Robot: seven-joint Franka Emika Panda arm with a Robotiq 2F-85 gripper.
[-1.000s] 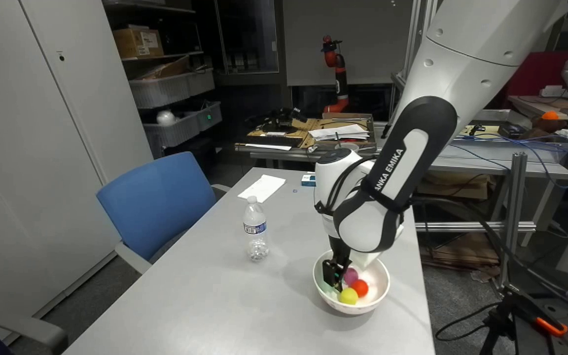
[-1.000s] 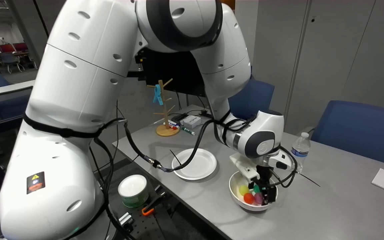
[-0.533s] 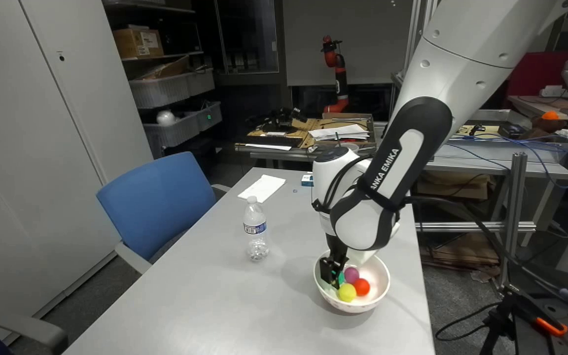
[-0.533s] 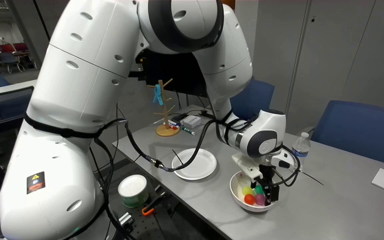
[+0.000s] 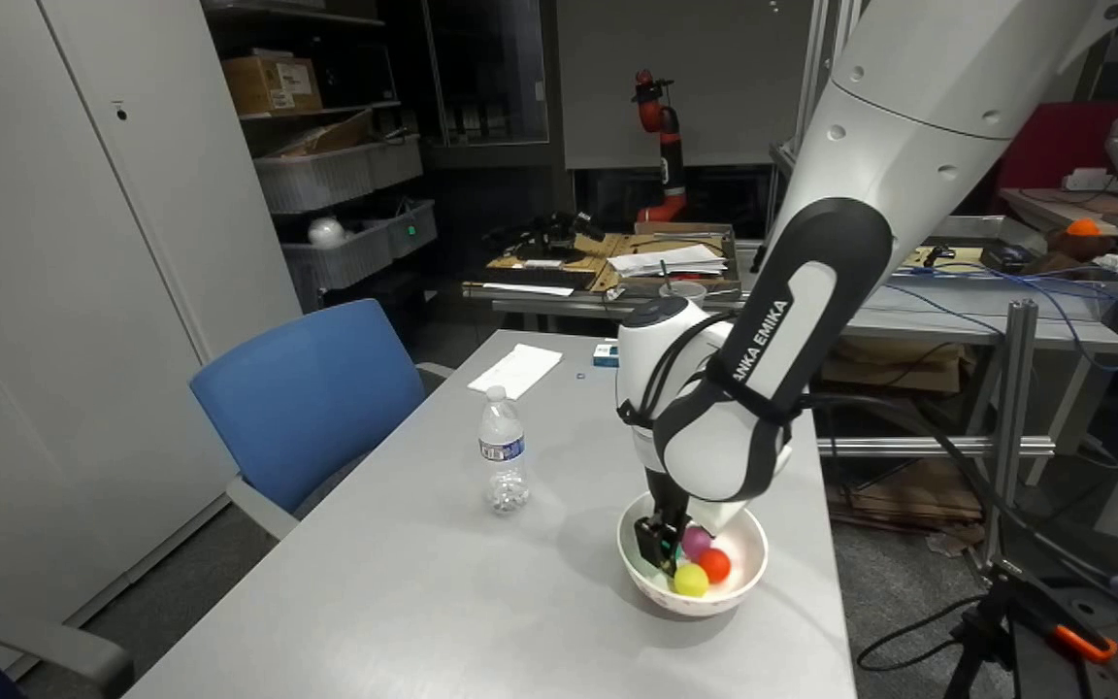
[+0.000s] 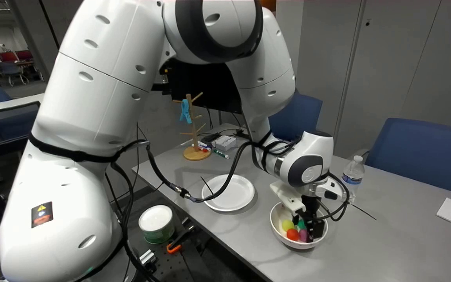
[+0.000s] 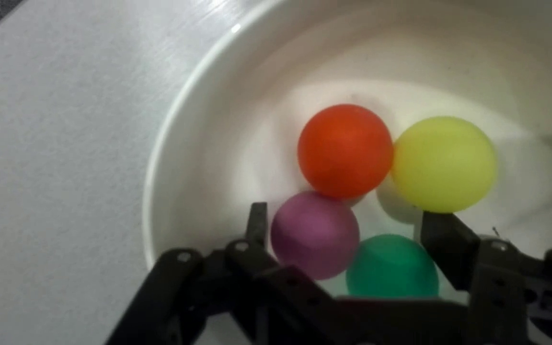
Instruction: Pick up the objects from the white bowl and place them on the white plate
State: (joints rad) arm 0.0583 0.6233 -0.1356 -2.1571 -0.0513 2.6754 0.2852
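Note:
Four-coloured contents lie in the white bowl (image 5: pixel 695 608): a red-orange ball (image 7: pixel 345 151), a yellow ball (image 7: pixel 444 164), a purple ball (image 7: pixel 315 235) and a green ball (image 7: pixel 392 266). My gripper (image 7: pixel 347 218) reaches down into the bowl with its fingers wide apart. Purple and green sit side by side between the fingers, a thin gap showing beside purple. The right fingertip meets the yellow ball's edge in the wrist view; whether they touch I cannot tell. In an exterior view the white plate (image 6: pixel 235 196) stands beside the bowl, with nothing on it.
A water bottle (image 5: pixel 503 454) stands on the table (image 5: pixel 404 582) near the bowl, and a paper sheet (image 5: pixel 517 371) lies farther off. Beyond the plate are a wooden peg stand (image 6: pixel 196 153), markers and a small box (image 6: pixel 224 143). An arm cable (image 6: pixel 231 174) crosses before the plate.
The gripper has dipped lower into the bowl over the last half second, after shifting slightly up and back before that. The balls have rolled a little within the bowl.

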